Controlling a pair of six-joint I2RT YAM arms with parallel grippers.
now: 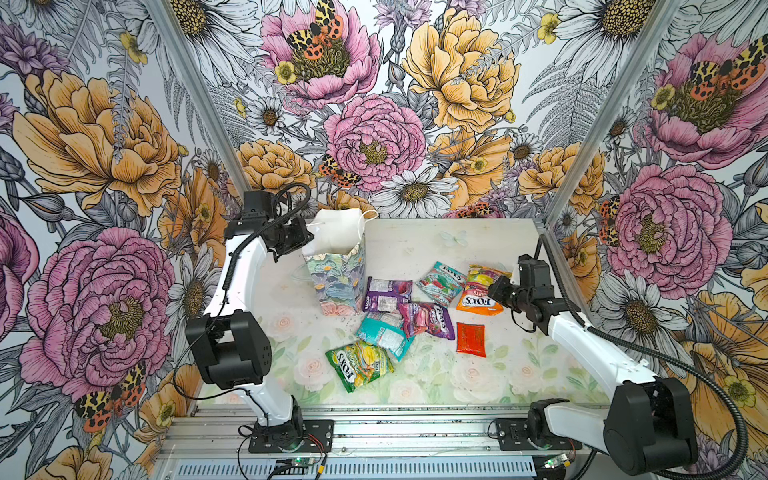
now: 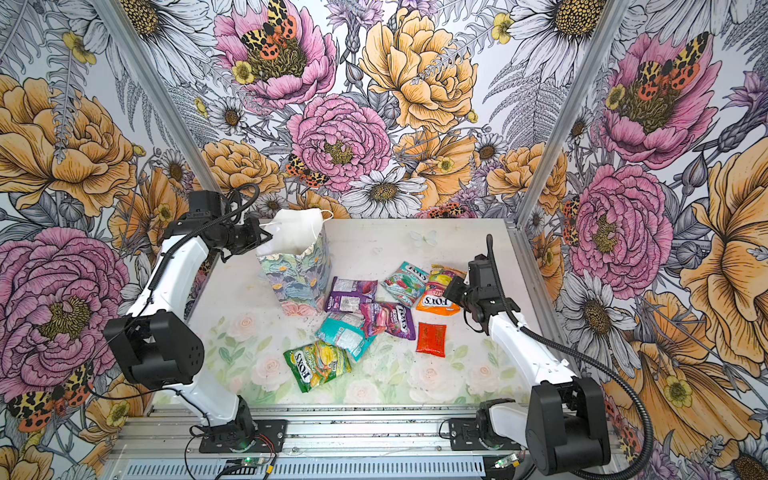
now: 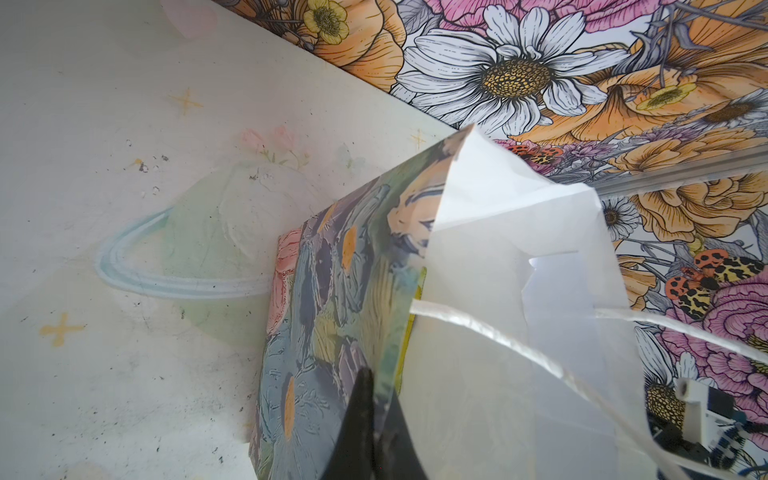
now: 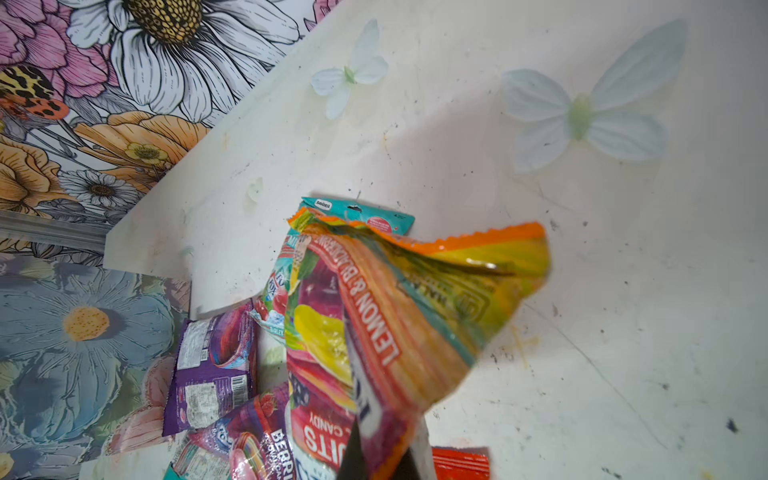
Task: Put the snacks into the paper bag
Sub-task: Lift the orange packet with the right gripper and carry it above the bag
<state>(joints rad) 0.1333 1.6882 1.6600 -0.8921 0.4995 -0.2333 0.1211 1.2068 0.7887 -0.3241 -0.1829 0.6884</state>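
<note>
Our right gripper [image 1: 497, 293] is clenched on one end of an orange packet [image 1: 478, 303] at the right of the counter [image 1: 415, 245]. Our left gripper [image 1: 308, 237] pinches the left rim of the upright paper bag [image 1: 336, 282] at back left. Between them we see a purple packet [image 1: 387, 294], a green packet [image 1: 359, 365] and a red sachet [image 1: 471, 338] lying loose.

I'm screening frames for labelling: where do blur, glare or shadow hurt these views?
Right wrist: the orange packet blurs near the lens, and soft shadows cross the table. Left wrist: the bag looks washed out inside. Both top views: sharp, evenly lit, slight glare on the teal packet.
</note>
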